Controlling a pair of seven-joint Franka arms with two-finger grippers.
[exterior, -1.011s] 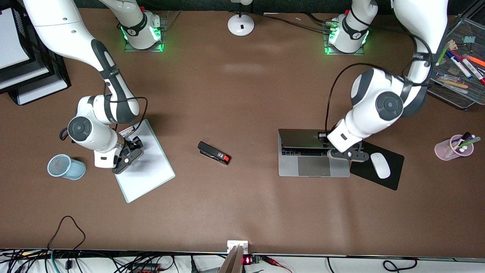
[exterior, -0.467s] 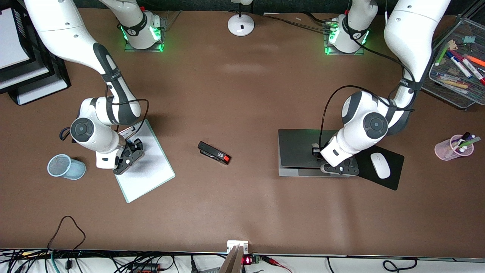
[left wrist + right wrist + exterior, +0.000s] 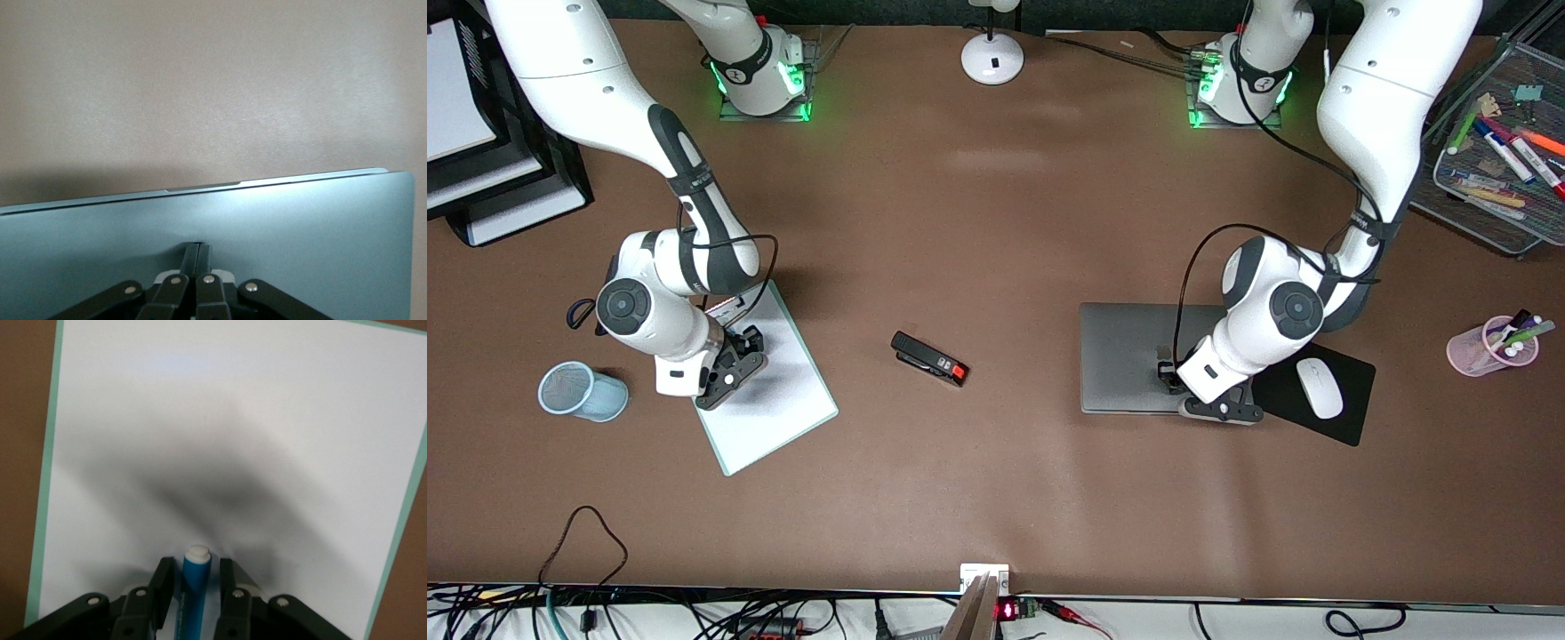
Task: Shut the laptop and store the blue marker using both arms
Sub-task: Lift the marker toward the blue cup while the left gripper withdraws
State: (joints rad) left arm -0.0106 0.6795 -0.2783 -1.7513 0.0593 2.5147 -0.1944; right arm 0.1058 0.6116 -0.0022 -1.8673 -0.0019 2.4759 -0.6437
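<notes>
The silver-grey laptop point(image 3: 1129, 356) lies closed and flat toward the left arm's end of the table. My left gripper point(image 3: 1214, 407) is shut and empty, its fingertips resting on the lid near the edge closest to the front camera. The left wrist view shows the shut gripper point(image 3: 198, 248) on the lid point(image 3: 300, 227). My right gripper point(image 3: 729, 378) is low over the white clipboard point(image 3: 774, 400). In the right wrist view it point(image 3: 197, 563) is open, its fingers standing either side of the blue marker point(image 3: 197, 580), which lies on the sheet point(image 3: 233, 420). The front view hides the marker.
A black stapler point(image 3: 929, 358) lies mid-table. A black mouse pad point(image 3: 1352, 378) with a white mouse point(image 3: 1319, 388) sits beside the laptop. A blue mesh cup point(image 3: 580, 391) lies beside the clipboard. A pink cup of pens point(image 3: 1494, 345) and a mesh tray point(image 3: 1494, 178) are at the left arm's end.
My left gripper has pushed the laptop lid down from partly open to fully closed, moving toward the front camera. My right gripper has barely moved over the clipboard.
</notes>
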